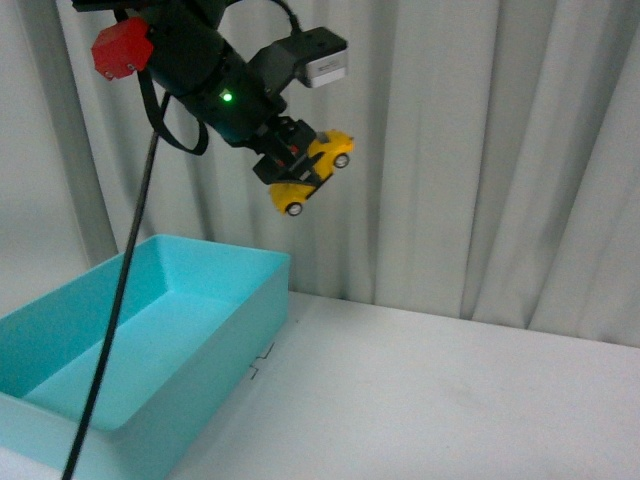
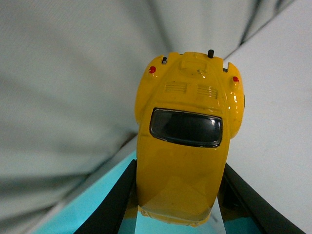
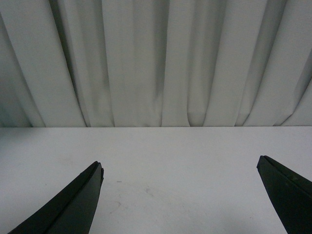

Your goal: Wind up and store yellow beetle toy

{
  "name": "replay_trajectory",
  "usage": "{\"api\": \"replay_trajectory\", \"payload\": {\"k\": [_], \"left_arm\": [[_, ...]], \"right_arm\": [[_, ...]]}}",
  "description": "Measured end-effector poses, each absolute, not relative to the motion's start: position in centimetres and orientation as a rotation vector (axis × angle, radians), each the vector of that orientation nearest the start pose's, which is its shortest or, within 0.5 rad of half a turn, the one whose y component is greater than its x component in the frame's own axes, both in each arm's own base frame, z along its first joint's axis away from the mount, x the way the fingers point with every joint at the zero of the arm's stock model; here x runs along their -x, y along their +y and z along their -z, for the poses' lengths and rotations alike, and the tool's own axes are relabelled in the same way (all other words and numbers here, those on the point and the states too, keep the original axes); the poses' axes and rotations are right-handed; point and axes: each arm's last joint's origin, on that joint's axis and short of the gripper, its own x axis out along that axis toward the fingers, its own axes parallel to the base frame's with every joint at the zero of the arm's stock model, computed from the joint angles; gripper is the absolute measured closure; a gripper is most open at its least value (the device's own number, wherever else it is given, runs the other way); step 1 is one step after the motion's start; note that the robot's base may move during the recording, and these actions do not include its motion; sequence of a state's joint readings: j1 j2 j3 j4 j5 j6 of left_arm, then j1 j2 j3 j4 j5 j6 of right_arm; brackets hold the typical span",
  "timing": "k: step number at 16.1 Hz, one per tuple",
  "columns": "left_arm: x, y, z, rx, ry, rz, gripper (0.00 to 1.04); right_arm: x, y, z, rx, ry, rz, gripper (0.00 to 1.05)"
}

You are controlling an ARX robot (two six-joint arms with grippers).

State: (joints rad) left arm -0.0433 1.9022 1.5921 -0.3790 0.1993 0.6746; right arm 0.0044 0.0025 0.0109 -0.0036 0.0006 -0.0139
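Observation:
The yellow beetle toy (image 1: pixel 312 172) hangs high in the air, tilted, above the far-right corner of a turquoise bin (image 1: pixel 150 330). My left gripper (image 1: pixel 290 160) is shut on it, black fingers pressing both sides of the body. In the left wrist view the yellow beetle toy (image 2: pixel 185 141) fills the middle, its dark window and red tail lights facing the camera, with the left gripper (image 2: pixel 178 195) clamped on its sides. My right gripper (image 3: pixel 180 168) stands open over bare white table, nothing between its fingers; it does not show in the front view.
The turquoise bin's rim (image 1: pixel 270 290) stands at the left of the white table (image 1: pixel 450 390). Pale curtains (image 1: pixel 480 150) hang behind. A black cable (image 1: pixel 120 300) runs down from the left arm across the bin.

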Motion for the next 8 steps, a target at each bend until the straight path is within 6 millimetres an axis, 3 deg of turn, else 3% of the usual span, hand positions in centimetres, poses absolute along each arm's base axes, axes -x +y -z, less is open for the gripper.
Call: {"api": "replay_trajectory", "payload": {"k": [2,4,8], "left_arm": [[-43.7,1.5,-26.3,-0.48,0.685,0.232,0.65],[-43.4,4.3,-24.4,-0.439,0.777,0.082,0.65],[-42.8,6.8,-19.3,-0.432,0.911,-0.066,0.65]], "right_arm": [[-9.7,0.0,-16.7,0.014,-0.004,-0.004,0.06],[-9.7,0.0,-16.7,0.014,-0.005,-0.004,0.06],[-9.7,0.0,-16.7,0.014,-0.005,-0.004,0.06]]}}
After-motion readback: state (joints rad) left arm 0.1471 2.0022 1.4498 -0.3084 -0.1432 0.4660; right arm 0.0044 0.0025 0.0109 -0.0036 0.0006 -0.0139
